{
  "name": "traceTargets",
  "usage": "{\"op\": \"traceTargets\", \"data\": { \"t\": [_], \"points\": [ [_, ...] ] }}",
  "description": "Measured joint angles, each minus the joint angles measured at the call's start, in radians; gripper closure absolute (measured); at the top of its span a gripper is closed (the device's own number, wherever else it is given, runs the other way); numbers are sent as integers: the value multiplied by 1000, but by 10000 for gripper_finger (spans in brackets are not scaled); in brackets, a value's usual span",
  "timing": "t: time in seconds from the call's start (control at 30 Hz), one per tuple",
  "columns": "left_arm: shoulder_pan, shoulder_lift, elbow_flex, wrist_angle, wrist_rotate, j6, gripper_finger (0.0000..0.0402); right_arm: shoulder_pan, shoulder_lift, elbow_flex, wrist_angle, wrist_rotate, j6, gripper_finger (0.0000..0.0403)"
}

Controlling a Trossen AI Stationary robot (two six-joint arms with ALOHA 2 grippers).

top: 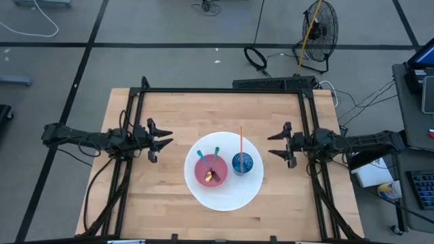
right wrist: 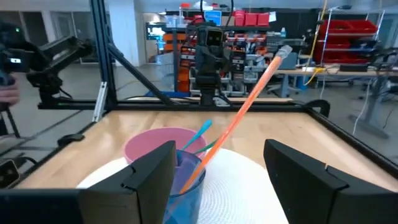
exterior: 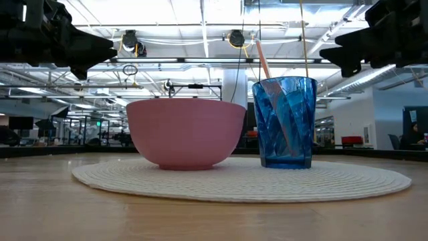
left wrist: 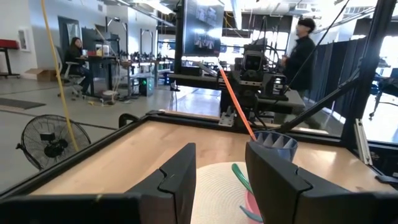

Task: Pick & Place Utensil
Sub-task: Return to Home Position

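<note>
A round white woven mat lies mid-table. On it stand a pink bowl and a blue tumbler. Two utensils with teal handles lean in the bowl, and a gold-coloured piece lies in its bottom. An orange utensil stands slanted in the tumbler, its handle rising past the rim. My left gripper hovers open left of the mat, above the table. My right gripper hovers open right of the tumbler. Both touch nothing.
A black frame runs along the table's far, left and right sides. Bare wood lies around the mat. Off the table stand a floor fan, cables and a desk at the right. A person stands beyond the table.
</note>
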Motion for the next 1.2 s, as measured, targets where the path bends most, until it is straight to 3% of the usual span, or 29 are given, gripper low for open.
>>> {"op": "traceTargets", "data": {
  "t": [0.17,0.53,0.77,1.2],
  "points": [
    [0,0,0,0,0,6,256,40,-40,0,-32,93,-38,161],
    [0,0,0,-24,1,25,256,41,-304,-1,-262,94,-10,163],
    [0,-51,0,-43,21,92,256,40,-303,0,-348,97,-7,162],
    [0,-312,7,-277,25,120,256,40,-303,0,-353,98,-25,161]
  ]
}}
